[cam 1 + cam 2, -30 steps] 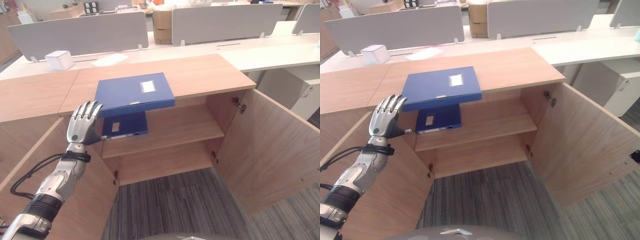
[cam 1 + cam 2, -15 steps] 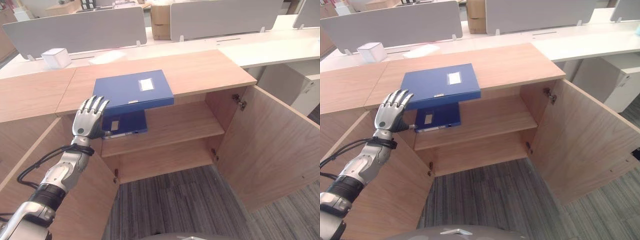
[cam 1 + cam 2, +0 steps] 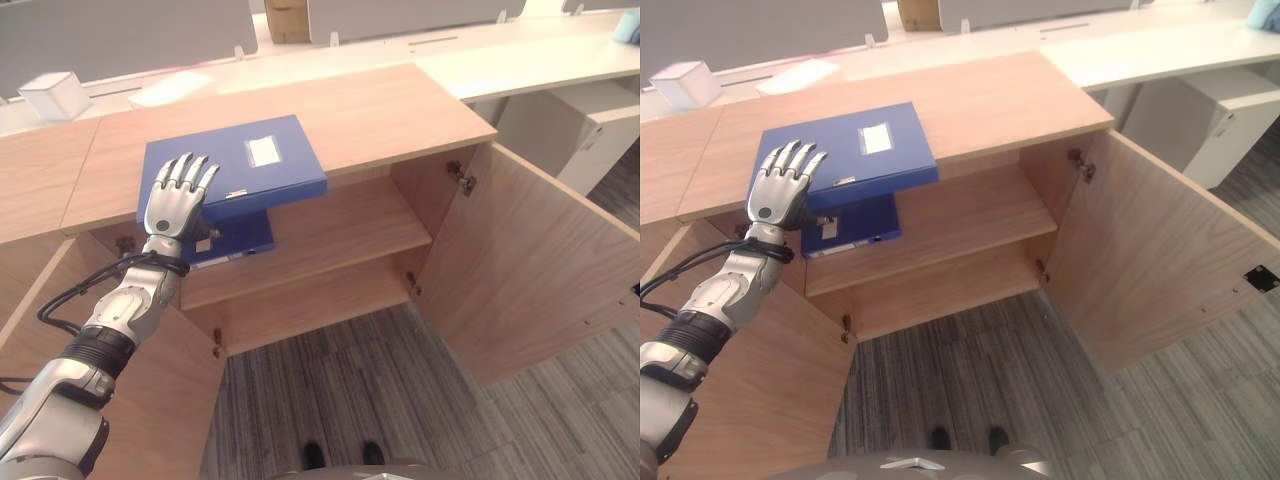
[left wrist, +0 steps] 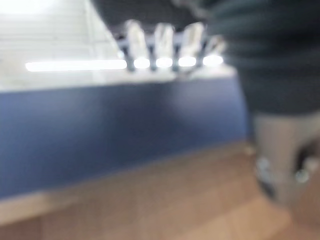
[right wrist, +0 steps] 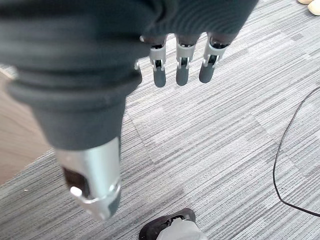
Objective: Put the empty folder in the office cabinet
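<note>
A blue folder (image 3: 262,165) with a white label lies flat on the wooden cabinet top (image 3: 390,105), its front edge sticking out past the cabinet's front. My left hand (image 3: 176,203) is open, fingers straight and spread over the folder's front left corner; in the left wrist view the fingers (image 4: 165,45) reach above the blue folder (image 4: 115,125). I cannot tell whether they touch it. A second blue folder (image 3: 238,236) lies on the upper shelf (image 3: 340,230) just below. My right hand (image 5: 180,65) hangs open over the carpet.
Both cabinet doors stand open: the right door (image 3: 530,270) swings far out, the left door (image 3: 140,400) is under my left arm. A lower shelf (image 3: 320,295) sits beneath. A white box (image 3: 52,93) and a paper sheet (image 3: 170,88) lie on the desk behind.
The camera has tipped down and closer. My left hand has moved from beside the cabinet's front edge to over the top folder's front left corner.
</note>
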Available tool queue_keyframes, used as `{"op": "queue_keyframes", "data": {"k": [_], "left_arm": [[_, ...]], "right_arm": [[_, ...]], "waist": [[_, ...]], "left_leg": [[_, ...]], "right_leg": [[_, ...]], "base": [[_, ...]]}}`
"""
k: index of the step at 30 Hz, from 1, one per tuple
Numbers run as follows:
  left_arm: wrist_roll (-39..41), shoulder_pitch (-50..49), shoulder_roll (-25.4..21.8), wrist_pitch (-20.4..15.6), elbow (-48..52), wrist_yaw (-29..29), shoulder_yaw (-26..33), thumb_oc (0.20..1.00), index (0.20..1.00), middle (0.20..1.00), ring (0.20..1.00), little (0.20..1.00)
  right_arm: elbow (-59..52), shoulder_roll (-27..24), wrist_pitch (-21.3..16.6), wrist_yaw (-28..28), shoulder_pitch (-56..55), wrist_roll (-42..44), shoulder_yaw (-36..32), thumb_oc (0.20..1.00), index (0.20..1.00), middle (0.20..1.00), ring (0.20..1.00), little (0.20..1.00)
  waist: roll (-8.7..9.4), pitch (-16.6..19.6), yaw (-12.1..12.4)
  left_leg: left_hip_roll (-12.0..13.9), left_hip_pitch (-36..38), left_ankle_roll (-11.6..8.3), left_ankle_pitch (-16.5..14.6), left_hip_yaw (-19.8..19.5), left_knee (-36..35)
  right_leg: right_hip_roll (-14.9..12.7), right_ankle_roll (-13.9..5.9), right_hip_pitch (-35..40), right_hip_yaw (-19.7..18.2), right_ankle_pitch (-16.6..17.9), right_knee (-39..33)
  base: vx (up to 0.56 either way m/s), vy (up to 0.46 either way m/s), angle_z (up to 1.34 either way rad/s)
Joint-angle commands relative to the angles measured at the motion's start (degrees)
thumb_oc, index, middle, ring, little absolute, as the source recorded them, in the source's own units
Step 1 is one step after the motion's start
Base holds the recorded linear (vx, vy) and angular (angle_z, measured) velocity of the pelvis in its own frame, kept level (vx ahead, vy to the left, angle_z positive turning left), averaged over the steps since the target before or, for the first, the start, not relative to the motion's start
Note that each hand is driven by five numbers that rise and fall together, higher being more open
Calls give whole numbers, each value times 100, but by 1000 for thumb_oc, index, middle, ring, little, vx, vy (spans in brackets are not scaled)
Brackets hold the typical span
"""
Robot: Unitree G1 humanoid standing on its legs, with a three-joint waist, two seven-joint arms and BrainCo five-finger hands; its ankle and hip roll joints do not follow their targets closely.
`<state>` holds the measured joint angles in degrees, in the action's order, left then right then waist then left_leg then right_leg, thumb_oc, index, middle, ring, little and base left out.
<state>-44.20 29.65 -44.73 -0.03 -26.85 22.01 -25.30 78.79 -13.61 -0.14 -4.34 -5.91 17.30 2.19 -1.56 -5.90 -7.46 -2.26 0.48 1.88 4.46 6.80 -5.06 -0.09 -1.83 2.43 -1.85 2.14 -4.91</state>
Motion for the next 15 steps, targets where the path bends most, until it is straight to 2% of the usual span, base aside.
{"op": "queue_keyframes", "data": {"k": [1,15], "left_arm": [[-19,865,-265,123,-230,283,88,1000,1000,1000,1000,1000],[52,840,-166,84,-115,307,141,1000,1000,1000,1000,1000]], "right_arm": [[130,-223,-105,-161,215,306,165,1000,1000,1000,1000,1000],[111,-183,-137,-207,279,378,209,1000,1000,1000,1000,1000]], "waist": [[14,20,-82],[47,-51,-66]], "left_leg": [[336,84,-497,-634,154,6],[360,-79,-498,-609,187,6]], "right_leg": [[-420,-692,-14,113,-57,-9],[-392,-684,-196,73,-18,-9]], "base": [[-31,9,-16],[-10,1,-2]]}}
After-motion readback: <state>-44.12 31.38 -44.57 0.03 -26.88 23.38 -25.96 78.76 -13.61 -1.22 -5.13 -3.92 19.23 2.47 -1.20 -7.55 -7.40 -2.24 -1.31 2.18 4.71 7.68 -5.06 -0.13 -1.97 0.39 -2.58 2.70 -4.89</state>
